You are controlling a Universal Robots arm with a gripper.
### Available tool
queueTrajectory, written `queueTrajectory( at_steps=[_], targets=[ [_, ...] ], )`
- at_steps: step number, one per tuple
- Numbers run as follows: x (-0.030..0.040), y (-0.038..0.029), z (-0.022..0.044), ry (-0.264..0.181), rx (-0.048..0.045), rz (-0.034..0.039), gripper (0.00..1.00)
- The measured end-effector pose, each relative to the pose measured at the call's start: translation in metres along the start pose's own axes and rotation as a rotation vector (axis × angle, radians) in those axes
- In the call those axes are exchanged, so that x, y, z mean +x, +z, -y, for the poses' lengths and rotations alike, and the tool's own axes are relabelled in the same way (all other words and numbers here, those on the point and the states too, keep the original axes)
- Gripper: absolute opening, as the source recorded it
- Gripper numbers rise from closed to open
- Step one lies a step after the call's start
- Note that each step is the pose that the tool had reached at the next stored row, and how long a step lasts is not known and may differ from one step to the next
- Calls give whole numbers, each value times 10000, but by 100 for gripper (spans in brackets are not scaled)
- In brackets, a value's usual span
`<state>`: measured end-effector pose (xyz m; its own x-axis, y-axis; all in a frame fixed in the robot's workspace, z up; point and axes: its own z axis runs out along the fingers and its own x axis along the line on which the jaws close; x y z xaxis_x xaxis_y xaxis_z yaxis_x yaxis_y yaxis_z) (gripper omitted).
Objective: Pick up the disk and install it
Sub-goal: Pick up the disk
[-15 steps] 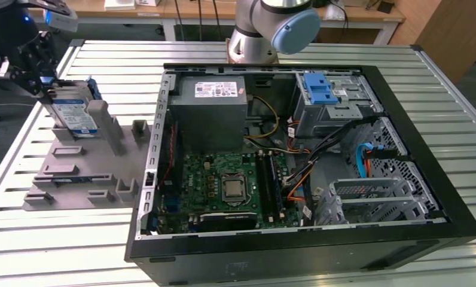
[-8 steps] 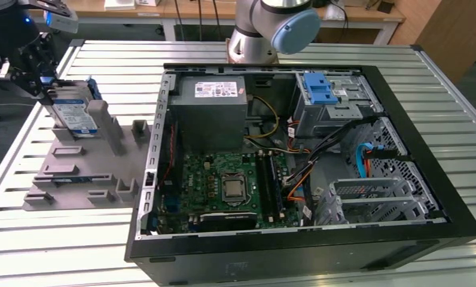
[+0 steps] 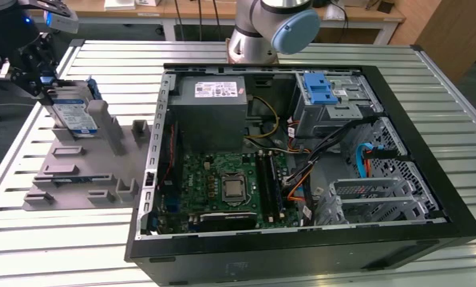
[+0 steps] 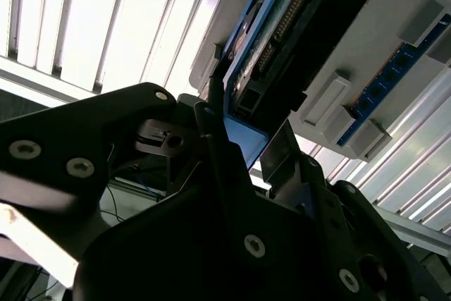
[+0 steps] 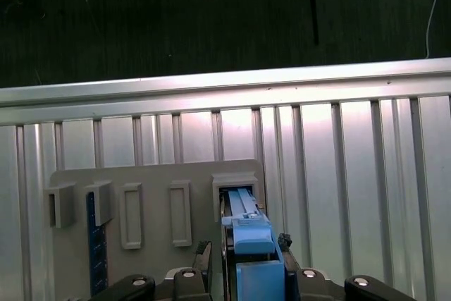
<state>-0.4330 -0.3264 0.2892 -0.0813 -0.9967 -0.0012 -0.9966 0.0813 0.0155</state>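
Closest to the lens in both wrist views: black end effector (image 5: 244, 248), set part open around the top end of the disk (image 5: 250, 234), not yet gripping its blue frame. Looks like a gap still on one side. Over on the exterior view's left, same thing from farther off: standing upright in a slot of the grey holder plate (image 3: 102, 156) on the slatted tabletop (image 3: 63, 239), just beside the open PC case (image 3: 286, 254) on the right. Not lifted yet by the look of it, lower end seated in the slot. So, pick-up step: grasp not made yet, install not started. Spotted a drive cage (image 3: 333, 110) with a blue latch (image 3: 321, 89) at the far right of the case, probably the target, just guessing though. Going by that snug slot, calls for a straight pull up out of the holder, no twisting, plus enough height to clear the case wall. Worth minding the loose cables (image 3: 338, 140) near the cage too.
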Motion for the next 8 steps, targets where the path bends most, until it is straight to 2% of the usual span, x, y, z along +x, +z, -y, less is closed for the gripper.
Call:
queueTrajectory(
  at_steps=[5,6,8],
  targets=[
    [0,0,0,0,1,0,45],
    [0,0,0,0,1,0,38],
    [0,0,0,0,1,0,38]
  ],
)
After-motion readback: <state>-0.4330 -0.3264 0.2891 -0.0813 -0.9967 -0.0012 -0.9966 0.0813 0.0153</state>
